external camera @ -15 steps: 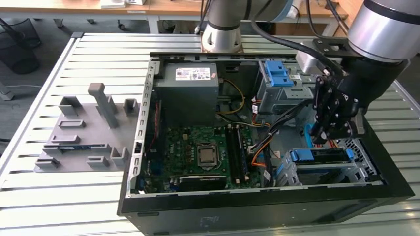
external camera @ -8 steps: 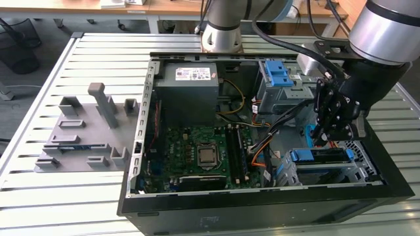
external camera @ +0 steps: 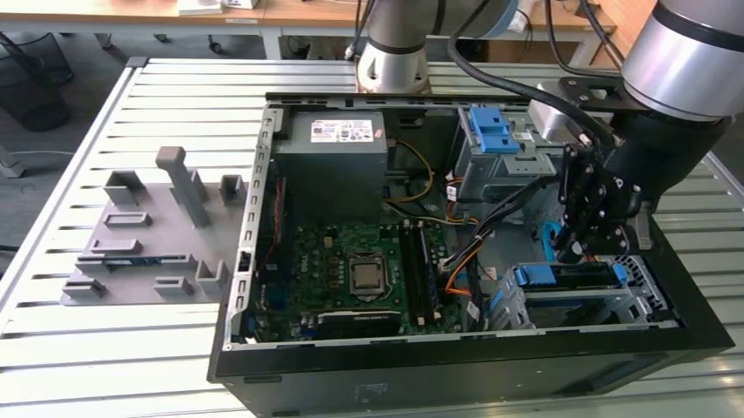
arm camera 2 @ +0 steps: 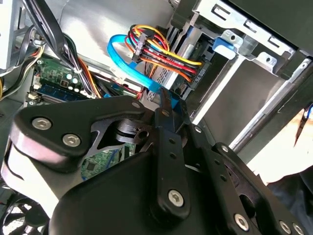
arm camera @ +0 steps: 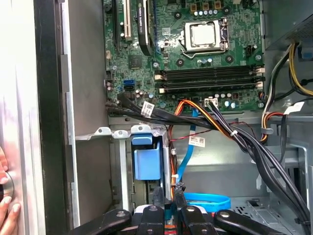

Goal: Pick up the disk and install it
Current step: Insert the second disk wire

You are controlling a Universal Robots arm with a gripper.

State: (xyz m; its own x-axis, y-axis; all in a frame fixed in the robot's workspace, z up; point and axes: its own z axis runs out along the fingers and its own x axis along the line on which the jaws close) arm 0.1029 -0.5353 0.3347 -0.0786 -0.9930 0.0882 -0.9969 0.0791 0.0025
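Slatted white metal table (external camera: 82, 348) under everything, ribs running across it. Behind its far edge, a light wooden desk (external camera: 302, 12) on pale legs. Beyond the table's corner on the exterior view's left, grey floor (external camera: 47, 144) with a dark bin (external camera: 33, 91) and a loose white cable (external camera: 41, 155). Lit evenly from above, soft shadows only.

One open computer case (external camera: 465, 348) lies on one slatted table (external camera: 70, 331). One robot arm (external camera: 686, 61) reaches in at the frame's right, carrying one gripper (external camera: 578, 248). Inside sit one motherboard (external camera: 337, 261), one processor (external camera: 366, 277) and one grey power-supply box (external camera: 331, 152). One grey fixture tray (external camera: 139, 252) lies at the left.
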